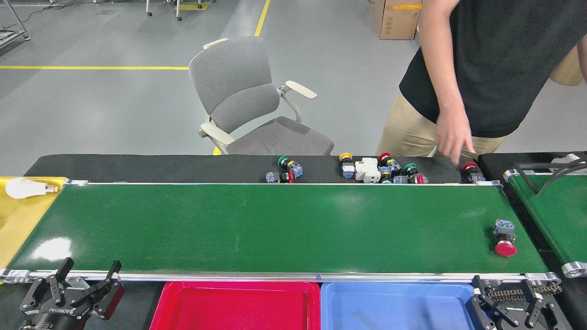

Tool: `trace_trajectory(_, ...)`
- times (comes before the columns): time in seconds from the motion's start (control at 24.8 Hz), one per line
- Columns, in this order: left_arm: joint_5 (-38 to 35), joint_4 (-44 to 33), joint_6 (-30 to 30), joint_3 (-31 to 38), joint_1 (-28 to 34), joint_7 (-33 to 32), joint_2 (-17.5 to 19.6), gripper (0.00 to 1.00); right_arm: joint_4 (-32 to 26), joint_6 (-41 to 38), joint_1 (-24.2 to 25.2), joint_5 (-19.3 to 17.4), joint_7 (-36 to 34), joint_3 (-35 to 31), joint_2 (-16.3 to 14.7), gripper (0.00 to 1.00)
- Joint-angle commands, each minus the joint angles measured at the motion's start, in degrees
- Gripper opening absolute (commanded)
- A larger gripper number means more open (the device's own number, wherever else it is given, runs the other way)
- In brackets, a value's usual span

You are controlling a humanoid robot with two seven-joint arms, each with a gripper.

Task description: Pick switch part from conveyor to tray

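Conveyor: long green belt (275, 227) with silver rails, running left to right; its surface is bare except for one item at the far right end.
Switch part: red-capped push-button (504, 238) lying on its side on the belt near the right roller, red cap toward the near rail, grey-blue body behind it. Nothing touches it.
Left gripper: black, low at the near left corner (87, 279), below the near rail; fingers spread apart, nothing between them. Well apart from the switch part, the whole belt length away.
Right gripper: black, at the near right corner (509, 300), just below the rail and close to the blue tray's right end; fingers apart, holding nothing. It sits near the switch part, with the rail between.
Trays: red tray (234, 305) and blue tray (394, 305) side by side, touching, just under the near rail; both look empty in the visible part.
Spare parts: cluster of coloured switches and a white breaker (367, 169) on the black strip behind the far rail; a smaller group (284, 169) further left.
Person: standing behind the far right end, hand (451, 137) hanging just above that strip, near a red switch (470, 168).
Second belt: short green one (555, 215) at the right edge, with a black guide bar.
Other: bulb (23, 188) on a yellow surface at left; grey chair (252, 101) beyond.
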Motion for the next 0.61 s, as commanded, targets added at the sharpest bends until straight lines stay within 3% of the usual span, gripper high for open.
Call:
trace_trajectory(0.0,-0.2,-0.4,-0.1,0.2,-0.2,0.0,0.6,1.00,-0.9,-0.2,0.0,-0.2,-0.5,-0.4,0.0,0.99)
trace_trajectory(0.28,0.4,-1.0,0.5,1.2,2.9,0.2,-0.5,1.00,-2.1,-0.2,0.0,-0.2,-0.4,-0.2,1.8,0.99)
trace_trajectory(0.56,0.5,-1.9,0.8,7.7,9.0,0.3,-0.6,1.00,-2.7,0.2,-0.9,2.4,0.1,1.6,4.6,0.99)
